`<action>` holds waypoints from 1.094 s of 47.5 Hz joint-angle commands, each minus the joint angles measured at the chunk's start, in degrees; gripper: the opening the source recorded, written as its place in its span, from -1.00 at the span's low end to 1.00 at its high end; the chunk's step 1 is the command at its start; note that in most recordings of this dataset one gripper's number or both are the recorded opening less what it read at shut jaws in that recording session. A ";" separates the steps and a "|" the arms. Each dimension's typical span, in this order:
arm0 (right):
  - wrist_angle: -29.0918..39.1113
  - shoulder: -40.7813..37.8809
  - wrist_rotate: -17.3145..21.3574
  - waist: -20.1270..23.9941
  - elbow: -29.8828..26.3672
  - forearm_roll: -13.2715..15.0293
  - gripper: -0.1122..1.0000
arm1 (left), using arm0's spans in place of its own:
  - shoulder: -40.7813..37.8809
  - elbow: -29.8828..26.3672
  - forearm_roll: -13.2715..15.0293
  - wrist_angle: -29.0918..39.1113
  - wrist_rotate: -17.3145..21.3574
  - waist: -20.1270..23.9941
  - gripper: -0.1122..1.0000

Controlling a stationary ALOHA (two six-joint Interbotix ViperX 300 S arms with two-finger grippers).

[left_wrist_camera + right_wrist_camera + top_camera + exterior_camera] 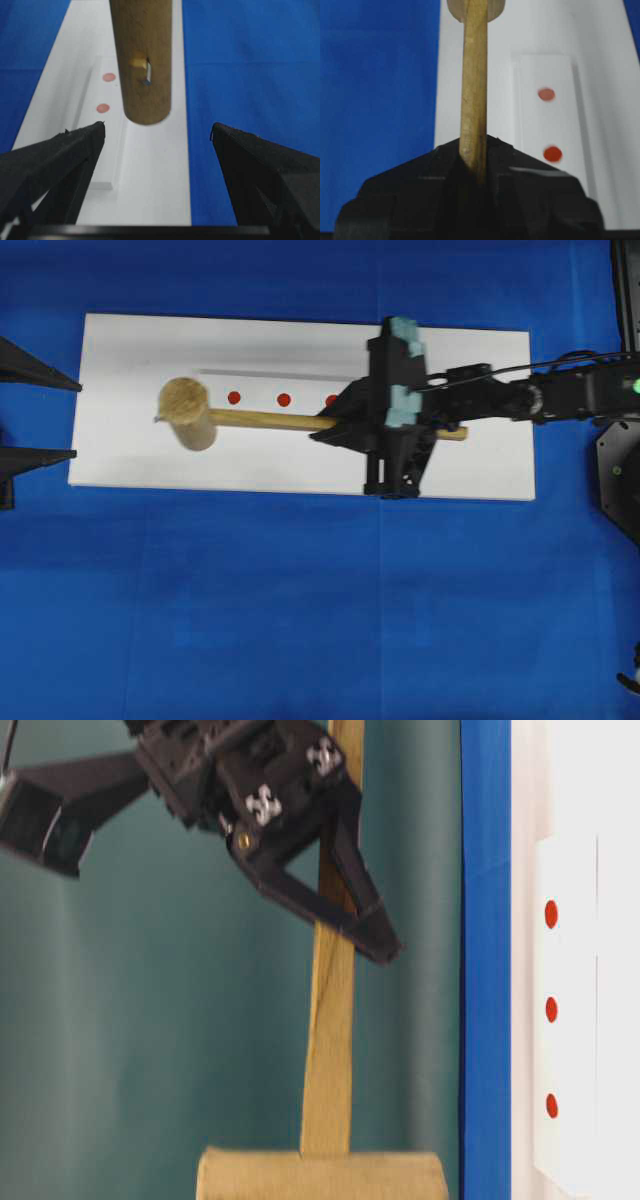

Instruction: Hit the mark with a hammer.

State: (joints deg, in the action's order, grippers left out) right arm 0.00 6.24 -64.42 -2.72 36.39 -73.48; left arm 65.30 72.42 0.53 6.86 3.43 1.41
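Blue table cover (300, 620) carries a white board (140, 455) with a raised strip (545, 75) bearing 3 red dots; which dot is the mark I cannot tell. Right gripper (335, 425) clamps the hammer (230, 420) at mid-handle, head raised above the board beside the strip. Left gripper (157, 132) idles at the board's end, jaws spread wide.

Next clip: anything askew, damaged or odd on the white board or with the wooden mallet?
Nothing stands out. The light wooden mallet looks intact, its handle clamped in the right gripper and its head beside the row of red dots on the raised white strip. The white board lies square on the blue cloth.
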 commanded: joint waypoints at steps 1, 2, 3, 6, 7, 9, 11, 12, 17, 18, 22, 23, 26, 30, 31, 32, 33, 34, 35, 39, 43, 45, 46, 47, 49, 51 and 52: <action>0.18 0.44 -0.18 0.09 -2.55 0.53 -0.78 | -0.53 -0.44 0.09 -0.53 0.00 0.09 0.74; 0.18 0.44 -0.18 0.09 -2.55 0.53 -0.78 | -0.70 -0.44 0.09 -0.53 0.00 0.09 0.74; 0.18 0.44 -0.18 0.09 -2.55 0.53 -0.78 | -0.70 -0.53 0.09 -0.53 0.00 0.09 0.74; 0.18 0.44 -0.18 0.09 -2.46 0.53 -0.78 | -0.70 -0.44 0.09 -0.62 -0.09 0.09 0.74; 0.18 0.44 -0.09 0.09 -2.37 0.53 -0.78 | -0.70 -0.53 0.09 -0.62 -0.09 0.09 0.74; 0.18 0.44 -0.09 0.09 -2.37 0.53 -0.78 | -0.88 -0.44 0.18 -0.88 -0.18 0.09 0.74; 0.18 0.44 -0.09 0.09 -2.37 0.53 -0.78 | -1.41 -0.35 0.26 -2.02 -0.26 0.00 0.74; 0.18 0.44 -0.09 0.09 -2.37 0.53 -0.78 | -1.67 -0.35 0.26 -2.72 -0.35 0.09 0.74; 0.18 0.44 -0.18 0.09 -2.46 0.62 -0.78 | -4.04 -0.09 0.26 -8.53 -1.49 0.09 0.74; 0.09 0.44 -0.18 0.09 -2.46 0.62 -0.78 | -4.66 -0.18 0.35 -9.76 -1.67 0.09 0.74; 0.00 0.44 -0.18 0.09 -2.55 0.70 -0.78 | -8.09 -0.26 0.26 -14.33 -2.29 0.09 0.75; 0.00 0.44 -0.18 0.09 -2.55 0.79 -0.78 | -9.58 -0.44 0.35 -15.56 -2.29 0.09 0.75; -0.09 0.44 -0.18 0.09 -2.55 0.88 -0.78 | -12.74 -0.88 0.35 -18.19 -2.37 0.09 0.75; 0.00 0.44 -0.18 0.09 -2.55 0.79 -0.78 | -17.58 -2.20 0.35 -20.74 -2.46 0.09 0.75; 0.00 0.44 -0.18 0.09 -2.55 0.88 -0.78 | -19.42 -2.90 0.26 -21.80 -2.64 0.09 0.75; 0.09 0.44 -0.18 0.09 -2.55 0.79 -0.78 | -20.65 -3.34 0.35 -22.50 -2.81 0.09 0.75; 0.09 0.44 -0.18 0.09 -2.64 0.88 -0.78 | -21.80 -3.87 0.35 -23.20 -2.99 0.09 0.76; 0.18 0.44 -0.18 0.09 -2.55 0.88 -0.78 | -22.94 -4.31 0.35 -23.99 -3.16 0.09 0.77; 0.18 0.44 -0.18 0.09 -2.55 0.79 -0.78 | -24.08 -4.75 0.35 -24.70 -3.43 0.09 0.78; 0.18 0.44 -0.09 0.09 -2.55 0.88 -0.78 | -28.48 -6.59 0.26 -27.42 -4.13 0.44 0.82; 0.18 0.44 -0.09 0.18 -2.55 0.88 -0.78 | -31.64 -7.91 0.35 -28.74 -4.31 0.88 0.87; 0.18 0.44 -0.09 0.18 -2.46 0.88 -0.78 | -33.05 -8.61 0.35 -29.18 -4.31 0.88 0.88; 0.18 0.44 -0.09 0.18 -2.46 0.88 -0.78 | -33.66 -9.05 0.35 -29.36 -4.31 0.88 0.89; 0.18 0.44 -0.09 0.18 -2.46 0.88 -0.78 | -34.19 -9.40 0.35 -29.44 -4.39 0.88 0.89; 0.18 0.44 -0.18 0.18 -2.46 0.88 -0.78 | -35.60 -10.28 0.35 -29.62 -4.39 0.88 0.89; 0.18 0.44 -0.18 0.18 -2.55 0.88 -0.78 | -36.56 -10.81 0.35 -29.62 -4.39 0.88 0.89; 0.18 0.44 -0.18 0.18 -2.55 0.88 -0.78 | -37.09 -11.07 0.35 -29.62 -4.39 0.88 0.89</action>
State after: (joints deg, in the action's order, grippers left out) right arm 0.35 5.89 -64.51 -2.64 35.77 -72.77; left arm 29.44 63.54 0.70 -22.06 -0.88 2.11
